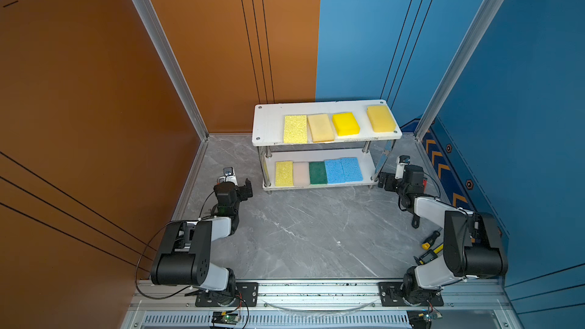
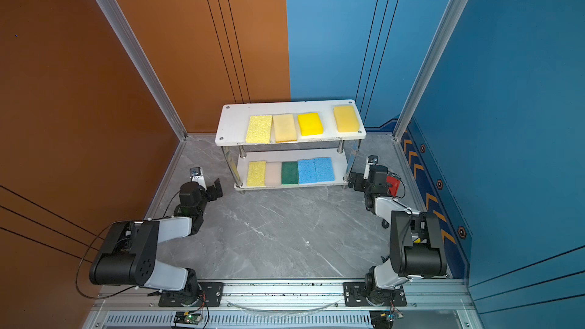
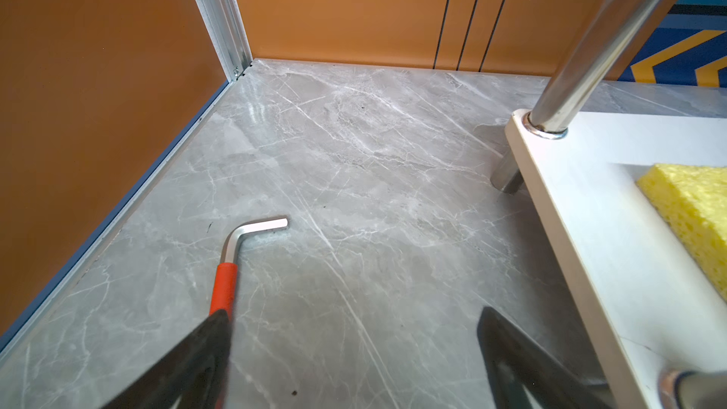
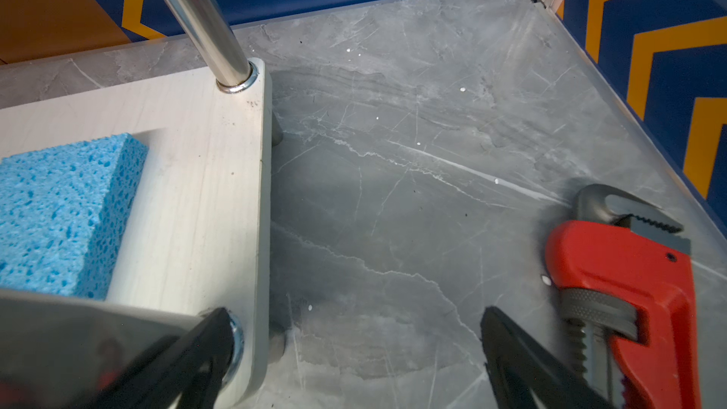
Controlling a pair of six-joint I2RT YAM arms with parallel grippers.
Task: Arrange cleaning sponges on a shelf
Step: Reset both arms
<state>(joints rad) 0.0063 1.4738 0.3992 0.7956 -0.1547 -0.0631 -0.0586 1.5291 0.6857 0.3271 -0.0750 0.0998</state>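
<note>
The tabletop (image 1: 300,232) is lying bare of sponges in both top views, so the task is looking finished, or all but, with nothing waiting to be picked up. The shelf (image 1: 269,118) is standing at the far middle, close to the back wall, and is carrying all nine sponges. The left arm (image 1: 218,226) and right arm (image 1: 430,208) are sitting folded low. Both sets of jaws are spread wide and holding nothing. The left jaws are hanging just beside the shelf's near left corner, the right jaws just beside its near right corner. At most, I judge, a little evening of the spacing is remaining.

The shelf is showing two white boards on chrome posts. The upper board is holding four sponges lying flat in a row. A porous pale-yellow sponge (image 1: 295,129) is at the left and a thick cream-yellow sponge (image 1: 320,127) just beside it. A thick bright-yellow sponge (image 1: 346,124) is near that, and a thick yellow sponge (image 1: 381,118) is sitting apart at the right end, leaving a gap. The lower board (image 1: 367,169) is holding five packed side by side: a second porous sponge (image 1: 284,173), a pinkish-beige sponge (image 1: 301,174), a dark green sponge (image 1: 317,172), a left blue sponge (image 1: 334,171) and a right blue sponge (image 1: 351,169).

Only tools are lying off the shelf: a red wrench (image 4: 629,289) by the right jaws, a hex key (image 3: 225,289) by the left jaws, and a screwdriver (image 1: 431,238) at the near right.
</note>
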